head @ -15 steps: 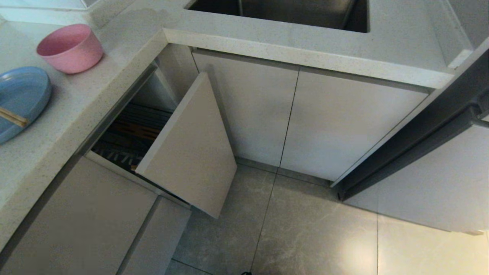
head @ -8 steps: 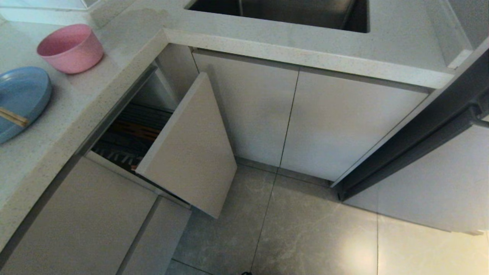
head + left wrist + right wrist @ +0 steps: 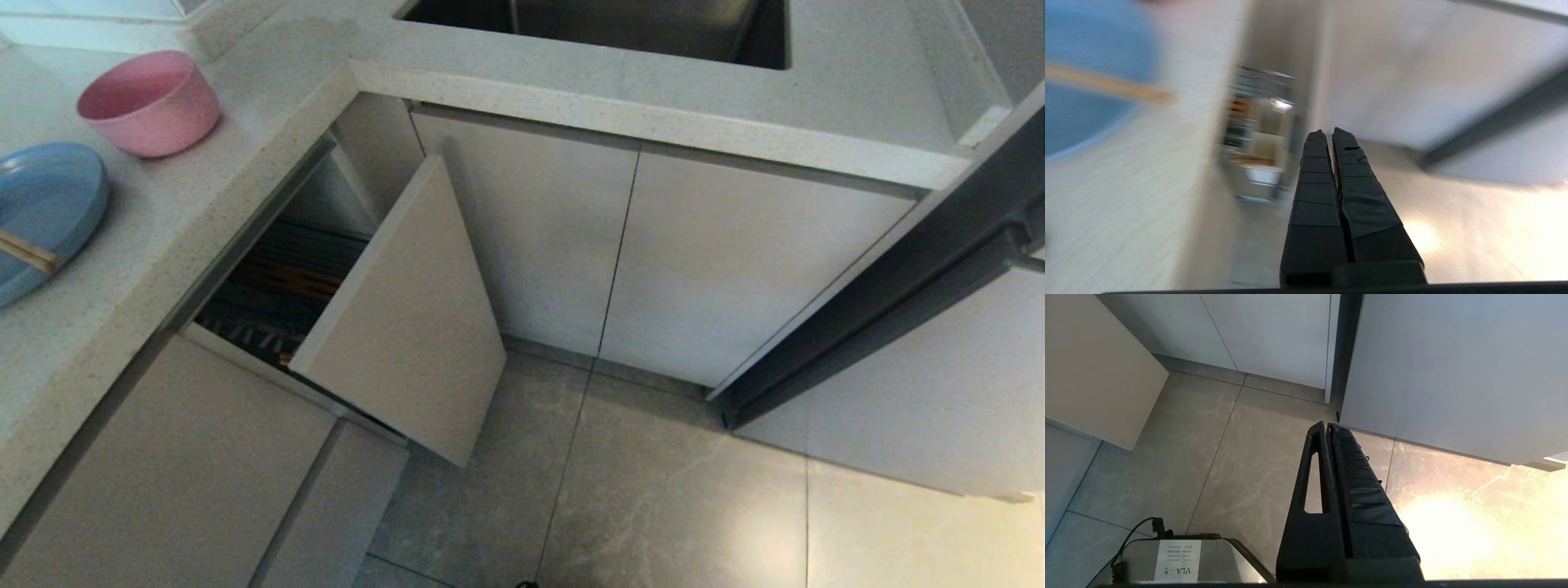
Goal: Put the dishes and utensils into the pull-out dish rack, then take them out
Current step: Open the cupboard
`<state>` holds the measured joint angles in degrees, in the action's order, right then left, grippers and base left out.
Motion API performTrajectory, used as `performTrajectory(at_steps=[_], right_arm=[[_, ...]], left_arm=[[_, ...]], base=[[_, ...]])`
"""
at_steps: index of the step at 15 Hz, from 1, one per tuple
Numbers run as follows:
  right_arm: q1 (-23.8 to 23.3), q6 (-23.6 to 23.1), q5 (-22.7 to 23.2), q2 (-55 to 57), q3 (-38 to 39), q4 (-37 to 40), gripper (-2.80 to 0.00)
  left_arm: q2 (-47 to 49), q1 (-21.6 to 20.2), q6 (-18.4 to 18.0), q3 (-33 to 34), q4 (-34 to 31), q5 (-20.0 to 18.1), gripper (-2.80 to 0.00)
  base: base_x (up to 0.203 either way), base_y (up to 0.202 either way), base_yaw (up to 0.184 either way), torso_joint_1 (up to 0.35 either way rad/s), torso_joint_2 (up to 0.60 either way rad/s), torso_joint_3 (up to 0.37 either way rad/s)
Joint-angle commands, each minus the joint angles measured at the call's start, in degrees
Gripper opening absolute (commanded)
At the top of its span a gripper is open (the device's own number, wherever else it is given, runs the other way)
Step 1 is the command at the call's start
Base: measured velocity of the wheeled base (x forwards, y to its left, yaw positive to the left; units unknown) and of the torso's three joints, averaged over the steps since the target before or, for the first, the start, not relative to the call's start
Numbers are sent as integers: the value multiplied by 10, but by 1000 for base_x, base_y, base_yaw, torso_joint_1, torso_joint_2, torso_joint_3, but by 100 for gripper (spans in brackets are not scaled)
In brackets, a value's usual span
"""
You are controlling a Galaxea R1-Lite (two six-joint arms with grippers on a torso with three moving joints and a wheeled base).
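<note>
**Rack part-open, nothing loaded yet**

Scene: small round pink plastic bowl (image 3: 149, 102) sits upright on the speckled white stone surface (image 3: 171, 237). The wide, shallow light-blue round plate (image 3: 45, 214) lies near it on the same surface, partly cut off by the head view's edge. Thin light-brown wooden chopsticks (image 3: 27, 251) rest across the plate, one end overhanging its rim in the left wrist view.

Pull-out dish rack (image 3: 273, 298): chrome wire basket below the surface, drawn out only part way. Its flat beige front panel (image 3: 408, 318) stands clear of the plain beige cabinet doors (image 3: 637, 253). A brown wooden strip and some wire show in the gap; no dishes visible inside (the rest is shadowed).

Left gripper (image 3: 1327, 134): jaws pressed together, holding nothing, aimed toward the rack's gap with the plate off to one side. Blur hides any finer detail.

Right gripper (image 3: 1328, 425): jaws closed, empty, hanging over the grey tiled floor (image 3: 653, 490), parked.

Step in hand (judgement): the very start of loading, the left arm heading for the rack or the dishes.

Next move likely calls for drawing the rack out further, as the gap looks too narrow for the plate. Then the jaws must part before taking a rim.
</note>
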<state>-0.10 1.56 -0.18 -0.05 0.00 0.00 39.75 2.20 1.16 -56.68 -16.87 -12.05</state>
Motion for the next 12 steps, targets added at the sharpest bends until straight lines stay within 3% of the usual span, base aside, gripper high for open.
performTrajectory(at_steps=[1, 4, 8, 12], right_arm=[[0, -1, 0, 0, 0, 0, -280], [0, 0, 0, 0, 0, 0, -280], [0, -1, 0, 0, 0, 0, -280], [0, 0, 0, 0, 0, 0, -280]], left_arm=[[107, 18, 0, -25, -9, -24, -280], [196, 31, -17, -30, -10, -30, -280], [285, 34, -83, -22, 3, -22, -280], [331, 43, -124, -3, 91, -1, -280]], base=[[0, 0, 0, 0, 0, 0], [0, 0, 0, 0, 0, 0], [0, 0, 0, 0, 0, 0], [0, 0, 0, 0, 0, 0]])
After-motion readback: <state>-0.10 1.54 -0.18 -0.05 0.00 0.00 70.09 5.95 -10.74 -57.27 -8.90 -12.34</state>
